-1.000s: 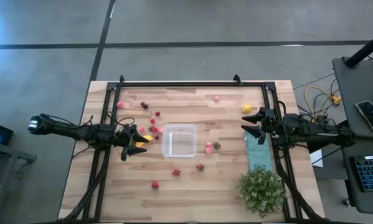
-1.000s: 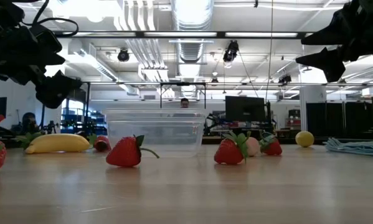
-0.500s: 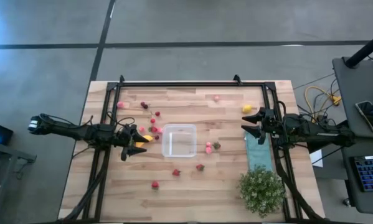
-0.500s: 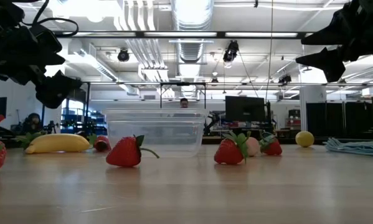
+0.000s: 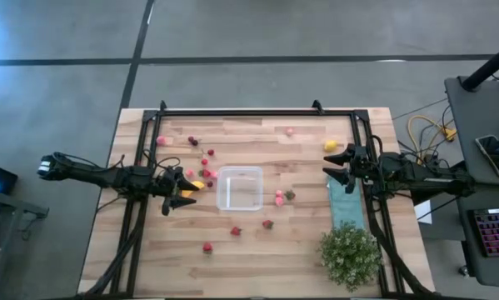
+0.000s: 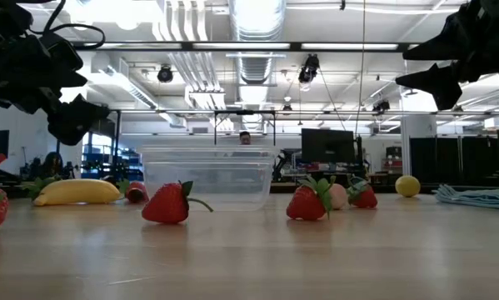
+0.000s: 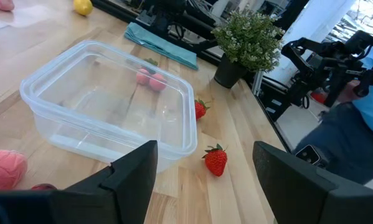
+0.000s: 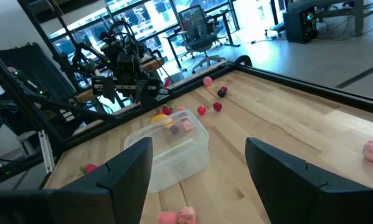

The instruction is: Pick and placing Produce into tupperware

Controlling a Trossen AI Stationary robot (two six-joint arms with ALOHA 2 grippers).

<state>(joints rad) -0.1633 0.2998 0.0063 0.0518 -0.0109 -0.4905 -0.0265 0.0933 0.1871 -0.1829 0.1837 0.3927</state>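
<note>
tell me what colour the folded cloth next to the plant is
Teal. The cloth shows best in the left wrist view, lying flat beside the green plant.

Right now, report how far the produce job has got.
Nothing looks done: the tupperware is empty. Nothing is in hand: the left gripper and the right gripper hang open above the table. All is left: the lemon, the banana, strawberries like this one lie on the wood.
</note>
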